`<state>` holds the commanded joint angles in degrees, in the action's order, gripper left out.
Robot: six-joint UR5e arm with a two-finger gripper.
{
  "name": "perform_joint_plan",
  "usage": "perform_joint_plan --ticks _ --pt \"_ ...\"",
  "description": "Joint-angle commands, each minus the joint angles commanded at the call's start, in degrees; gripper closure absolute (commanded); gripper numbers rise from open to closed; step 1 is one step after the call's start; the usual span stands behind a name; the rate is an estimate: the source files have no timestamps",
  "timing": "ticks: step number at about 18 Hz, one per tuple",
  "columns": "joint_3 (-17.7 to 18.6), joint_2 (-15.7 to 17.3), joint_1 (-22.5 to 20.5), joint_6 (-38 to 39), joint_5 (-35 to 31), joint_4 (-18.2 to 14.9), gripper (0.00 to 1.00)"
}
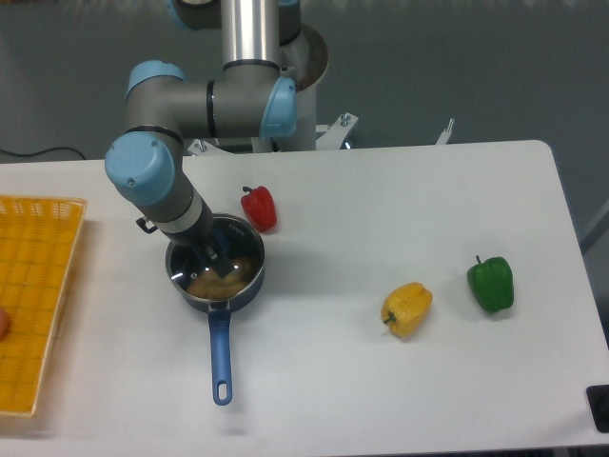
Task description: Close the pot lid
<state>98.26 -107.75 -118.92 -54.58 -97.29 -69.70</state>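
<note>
The pot [249, 282] stands on the white table left of centre, with dark blue sides, a shiny rim and a long blue handle [221, 352] pointing toward the front edge. The clear glass lid [195, 282] lies level over the pot's mouth, and yellowish reflections show through it. My gripper [218, 260] reaches down from the upper left onto the lid's centre. Its dark fingers are closed together where the knob sits, and the knob itself is hidden under them.
A red bell pepper [259, 208] stands just behind the pot to the right. A yellow pepper [407, 308] and a green pepper [491, 283] lie at the right. An orange mesh basket [36, 286] sits at the left edge.
</note>
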Motion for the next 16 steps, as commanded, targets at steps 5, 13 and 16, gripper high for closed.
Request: perform_joint_plan --ticks 5,13,16 --pt "-2.01 0.17 -0.7 0.09 0.79 -0.53 0.0" --pt "-7.21 0.62 -8.95 -9.02 2.46 -0.44 0.0" --pt "-7.21 1.05 -14.57 -15.28 2.64 -0.35 0.0"
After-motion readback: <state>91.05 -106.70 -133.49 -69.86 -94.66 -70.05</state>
